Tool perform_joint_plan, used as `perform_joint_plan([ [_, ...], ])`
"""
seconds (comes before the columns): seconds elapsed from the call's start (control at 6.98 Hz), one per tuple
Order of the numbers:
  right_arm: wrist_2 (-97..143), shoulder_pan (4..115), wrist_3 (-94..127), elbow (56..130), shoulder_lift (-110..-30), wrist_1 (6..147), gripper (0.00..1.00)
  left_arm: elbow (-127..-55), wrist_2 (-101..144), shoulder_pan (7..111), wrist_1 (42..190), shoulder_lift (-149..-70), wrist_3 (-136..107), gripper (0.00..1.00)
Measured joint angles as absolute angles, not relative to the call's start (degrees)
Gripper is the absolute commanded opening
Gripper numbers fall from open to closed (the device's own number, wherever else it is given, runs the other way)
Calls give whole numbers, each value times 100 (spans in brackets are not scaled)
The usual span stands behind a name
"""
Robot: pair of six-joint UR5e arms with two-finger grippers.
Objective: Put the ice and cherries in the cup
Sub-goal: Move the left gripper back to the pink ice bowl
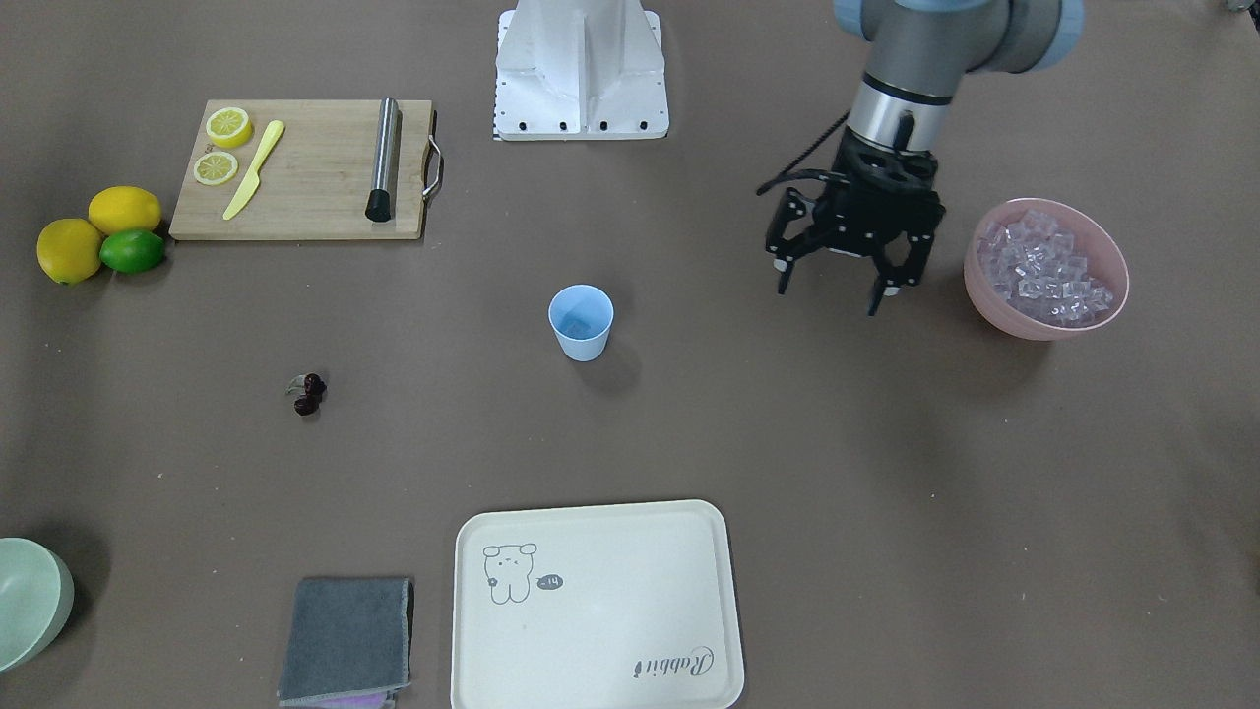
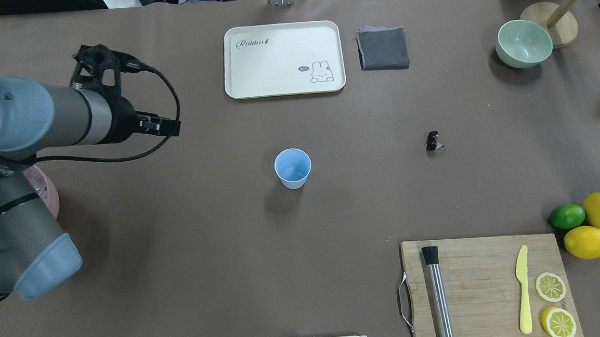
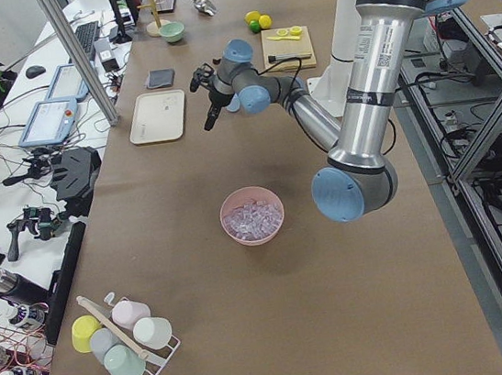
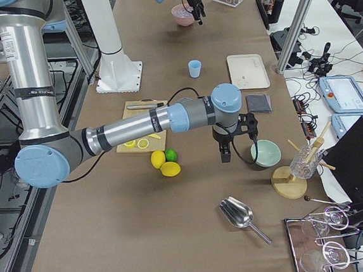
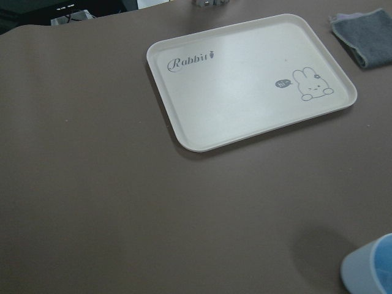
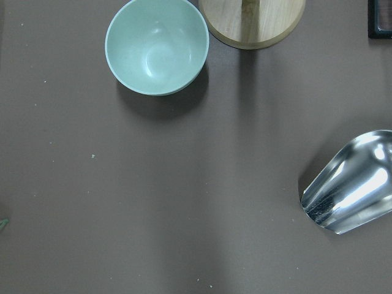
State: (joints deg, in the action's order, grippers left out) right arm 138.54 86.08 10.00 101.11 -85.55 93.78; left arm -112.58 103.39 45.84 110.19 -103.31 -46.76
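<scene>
My left gripper [image 1: 830, 293] hangs above the table with its two fingers spread apart and nothing between them. It hovers roughly midway between the pink bowl [image 1: 1034, 325] and the cup [image 1: 581, 322]. The ice [image 1: 1043, 268] lies heaped in that bowl. The cup stands upright mid-table, well apart from the cherries [image 1: 310, 394], which lie on the bare table towards the cutting board [image 1: 305, 197].

The front-facing view shows my left fingers clearly. From overhead my own arm covers all but a sliver of the pink bowl. My left wrist camera shows no fingers, only the tray [image 5: 245, 79], a corner of the grey cloth [image 5: 367, 37] and the cup's rim, cut off at the lower right corner.

My right gripper [image 4: 224, 152] appears only in the right side view, hanging close to the pale green bowl [image 4: 265, 153], and its fingers stand apart. Its wrist camera looks down on that bowl, a round wooden base [image 6: 251, 24] and a metal scoop [image 6: 352, 184] cut off at the edge.

Whether anything lies inside the cup is hard to make out.
</scene>
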Motion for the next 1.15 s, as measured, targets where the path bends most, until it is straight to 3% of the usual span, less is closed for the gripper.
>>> perform_joint_plan([
  [0.43,13837,8589,1020,10114,-8536,9378,100,-11094,11247,6025,12170,-8566,-2859,98],
  [0.86,13805,8565,993,10108,-8538,9374,100,-10676,11325,6591,12287,-8234,-2027,98],
  [1.15,13761,8468,1014,10107,-8486,9381,100,-10623,11449,6534,12476,-8212,-2695,98],
])
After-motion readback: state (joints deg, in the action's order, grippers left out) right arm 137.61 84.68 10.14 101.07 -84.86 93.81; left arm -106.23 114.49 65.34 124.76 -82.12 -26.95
